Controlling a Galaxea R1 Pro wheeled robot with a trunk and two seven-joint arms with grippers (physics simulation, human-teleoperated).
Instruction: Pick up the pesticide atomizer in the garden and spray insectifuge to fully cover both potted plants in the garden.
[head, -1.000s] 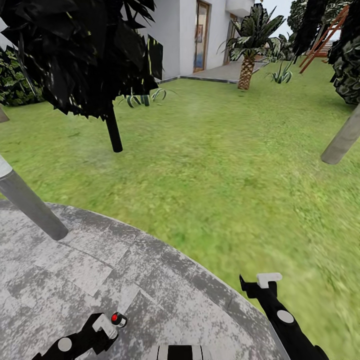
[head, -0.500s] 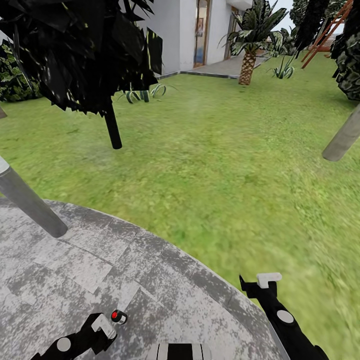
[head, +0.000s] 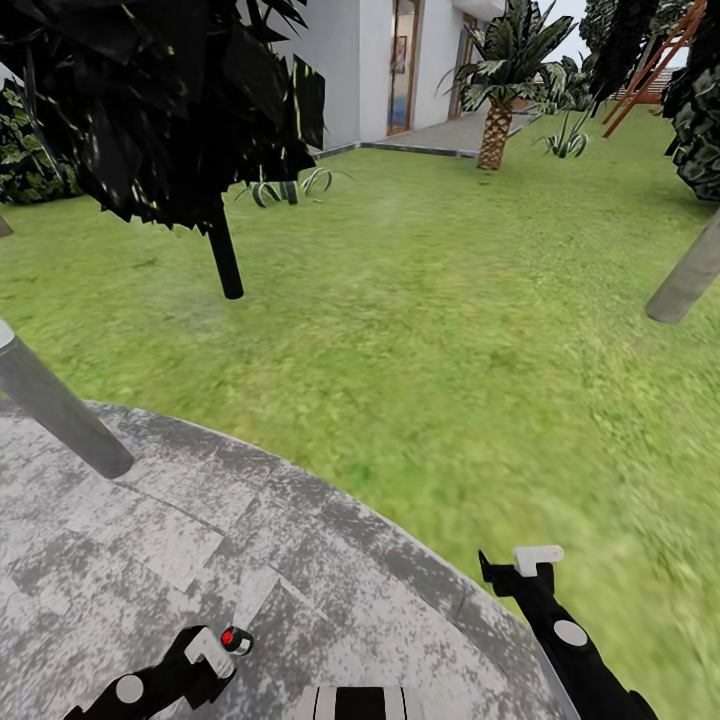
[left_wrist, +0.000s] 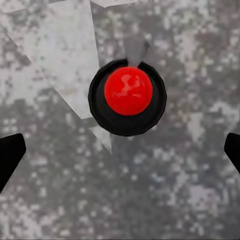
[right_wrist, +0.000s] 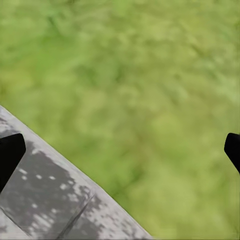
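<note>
Grippers (head: 225, 645) (head: 520, 565) over patio (head: 150, 530), lawn (head: 420, 300)

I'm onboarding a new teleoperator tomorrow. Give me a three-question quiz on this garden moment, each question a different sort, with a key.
1. True or false: the right gripper hangs over the boundary where the paved patio meets the lawn.
2. Multiple choice: what stands on the patio at the far left of the head view? A) a wicker chair B) a grey post C) a watering can
3. Fill in: the palm stands near the white ____.

Key: 1 true; 2 B; 3 house
</note>
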